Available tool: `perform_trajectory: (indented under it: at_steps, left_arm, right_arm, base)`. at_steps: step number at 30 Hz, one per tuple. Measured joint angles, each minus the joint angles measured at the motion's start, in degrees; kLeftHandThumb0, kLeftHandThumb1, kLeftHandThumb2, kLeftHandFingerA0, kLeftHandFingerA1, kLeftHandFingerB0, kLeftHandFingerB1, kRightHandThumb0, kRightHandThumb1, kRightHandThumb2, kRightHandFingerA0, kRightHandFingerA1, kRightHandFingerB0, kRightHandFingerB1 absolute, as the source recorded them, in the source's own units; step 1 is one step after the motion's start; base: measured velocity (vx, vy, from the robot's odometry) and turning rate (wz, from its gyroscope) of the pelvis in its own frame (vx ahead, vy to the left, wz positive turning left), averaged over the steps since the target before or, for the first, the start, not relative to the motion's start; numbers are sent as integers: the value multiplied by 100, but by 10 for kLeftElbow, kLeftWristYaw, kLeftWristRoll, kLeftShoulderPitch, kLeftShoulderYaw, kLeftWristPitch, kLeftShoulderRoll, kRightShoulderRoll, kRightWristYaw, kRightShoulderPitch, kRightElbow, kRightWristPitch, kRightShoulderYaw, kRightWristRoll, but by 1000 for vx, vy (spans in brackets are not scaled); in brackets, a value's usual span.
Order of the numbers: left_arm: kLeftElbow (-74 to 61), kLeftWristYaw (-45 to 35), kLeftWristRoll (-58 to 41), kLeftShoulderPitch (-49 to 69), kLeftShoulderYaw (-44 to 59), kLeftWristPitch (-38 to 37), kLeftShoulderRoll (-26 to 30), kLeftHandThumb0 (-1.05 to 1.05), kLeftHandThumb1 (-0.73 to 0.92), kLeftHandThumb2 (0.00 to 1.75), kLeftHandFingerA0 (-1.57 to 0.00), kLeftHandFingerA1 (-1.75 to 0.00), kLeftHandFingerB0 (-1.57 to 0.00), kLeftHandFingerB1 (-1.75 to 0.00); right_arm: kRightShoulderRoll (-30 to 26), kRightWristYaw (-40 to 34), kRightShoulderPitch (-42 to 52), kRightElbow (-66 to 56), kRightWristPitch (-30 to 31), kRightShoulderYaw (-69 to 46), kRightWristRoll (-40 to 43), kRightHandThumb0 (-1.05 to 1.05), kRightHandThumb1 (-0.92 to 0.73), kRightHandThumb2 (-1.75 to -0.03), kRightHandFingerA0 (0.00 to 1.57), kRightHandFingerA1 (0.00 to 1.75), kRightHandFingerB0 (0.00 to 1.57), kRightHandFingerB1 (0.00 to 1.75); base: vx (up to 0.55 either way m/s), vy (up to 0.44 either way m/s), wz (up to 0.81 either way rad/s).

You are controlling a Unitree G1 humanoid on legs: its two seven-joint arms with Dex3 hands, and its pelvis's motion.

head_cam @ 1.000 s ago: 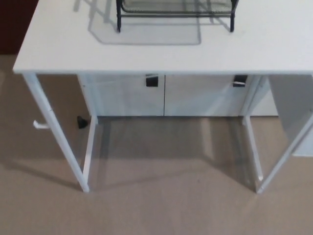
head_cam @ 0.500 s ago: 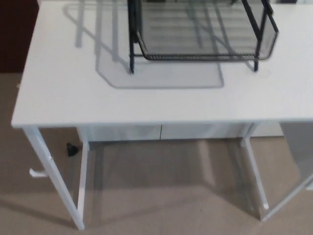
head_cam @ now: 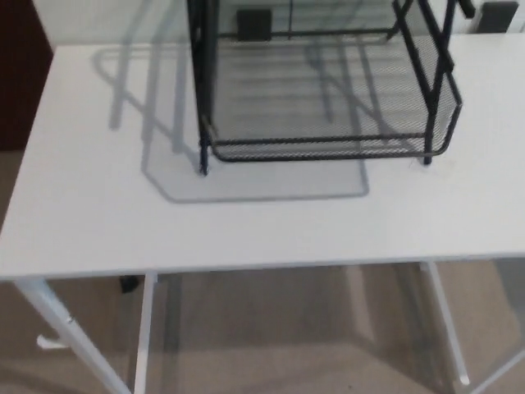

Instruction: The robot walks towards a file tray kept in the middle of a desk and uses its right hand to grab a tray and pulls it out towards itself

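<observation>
One black mesh file tray (head_cam: 328, 115) stands on the white bench (head_cam: 246, 222), toward twelve o'clock, its lowest tray front facing six o'clock. Neither robot hand shows, so their states cannot be told. Beige carpet floor (head_cam: 271, 328) lies beneath.

no arms in shot, neither hand visible

A black wire-mesh file tray (head_cam: 328, 123) stands on a white desk (head_cam: 98, 222), toward its far edge and right of centre, casting a grey shadow to its left. Beige carpet (head_cam: 279, 328) shows beneath the desk's white legs (head_cam: 57, 324).
</observation>
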Motion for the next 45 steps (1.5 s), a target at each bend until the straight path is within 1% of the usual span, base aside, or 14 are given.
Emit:
perform_trajectory:
  at_steps: [2, 7, 8, 9, 16, 17, 23, 24, 25, 39, 40, 42, 43, 45]
  left_arm:
    - [3, 10, 10, 2, -9, -4, -1, -35, 46, 64, -52, -47, -45, -44]
    - [9, 23, 18, 6, -15, -11, -2, -28, 51, 55, -56, -42, -48, -38]
    - [13, 24, 19, 4, -16, -11, -3, -36, 45, 65, -53, -49, -45, -45]
    - [17, 26, 20, 3, -18, -16, -2, -29, 51, 55, -58, -43, -49, -39]
    - [32, 38, 29, 2, -24, -24, 2, -35, 45, 64, -54, -48, -47, -45]
    - [37, 39, 28, 0, -23, -26, 2, -29, 50, 55, -58, -43, -49, -38]
    - [79, 42, 30, -8, -23, -44, 3, -28, 51, 55, -59, -44, -49, -39]
    - [84, 43, 30, -5, -24, -49, 3, -35, 47, 64, -53, -48, -45, -44]
    - [85, 44, 31, 0, -25, -53, 3, -29, 52, 55, -59, -43, -48, -38]
    - [65, 47, 33, 41, -27, -61, 6, -31, 51, 55, -54, -41, -48, -38]
    - [64, 47, 34, 38, -27, -61, 7, -32, 51, 55, -55, -42, -48, -38]
    - [57, 48, 34, 34, -27, -62, 13, -30, 52, 56, -56, -41, -49, -38]
    - [53, 48, 35, 34, -27, -63, 15, -28, 53, 56, -56, -42, -48, -38]
    - [40, 46, 35, 38, -27, -65, 20, -27, 53, 56, -56, -42, -48, -38]
  right_arm:
    - [-1, 1, -1, 0, 0, 0, 0, -27, -53, -55, 65, 52, 57, 49]
    - [-1, 5, 0, 0, 0, 2, 0, -28, -53, -55, 64, 51, 56, 48]
    - [0, 5, -1, -1, 0, 2, 0, -27, -53, -55, 64, 51, 56, 48]
    - [1, 5, -2, -2, 0, 3, 0, -27, -53, -55, 64, 51, 55, 48]
    - [5, 7, 5, 0, 0, 9, 0, -28, -52, -55, 70, 52, 59, 50]
    - [5, 7, 5, 0, 0, 9, 0, -27, -54, -56, 68, 52, 58, 49]
    - [4, 10, 11, 2, 0, 9, 0, -27, -52, -55, 64, 52, 56, 49]
    - [4, 11, 15, 4, -1, 8, 1, -28, -52, -55, 66, 52, 57, 49]
    - [3, 12, 19, 8, -3, 8, 1, -31, -51, -55, 65, 52, 58, 49]
    - [4, 13, 44, 13, -10, 8, 2, -26, -52, -53, 67, 53, 64, 52]
    - [5, 13, 42, 13, -10, 8, 2, -30, -38, -77, 63, 66, 53, 60]
    - [6, 10, 40, 5, -10, 11, 1, -35, -39, -79, 61, 65, 49, 59]
    - [8, 9, 43, -3, -10, 11, 1, -30, -52, -55, 65, 52, 59, 49]
    - [16, 9, 58, -33, -13, 9, 4, -35, -50, -55, 72, 53, 63, 49]
  base:
    - [91, 21, -12]
    - [81, 136, -7]
    - [170, 282, -37]
    - [167, 254, -17]
    - [114, 82, 9]
    - [89, -56, 6]
    - [32, -94, 7]
    - [13, -99, 2]
    - [11, -97, 5]
    - [0, 0, 0]
    - [0, 0, 0]
    - [0, 0, 0]
    - [0, 0, 0]
    - [0, 0, 0]
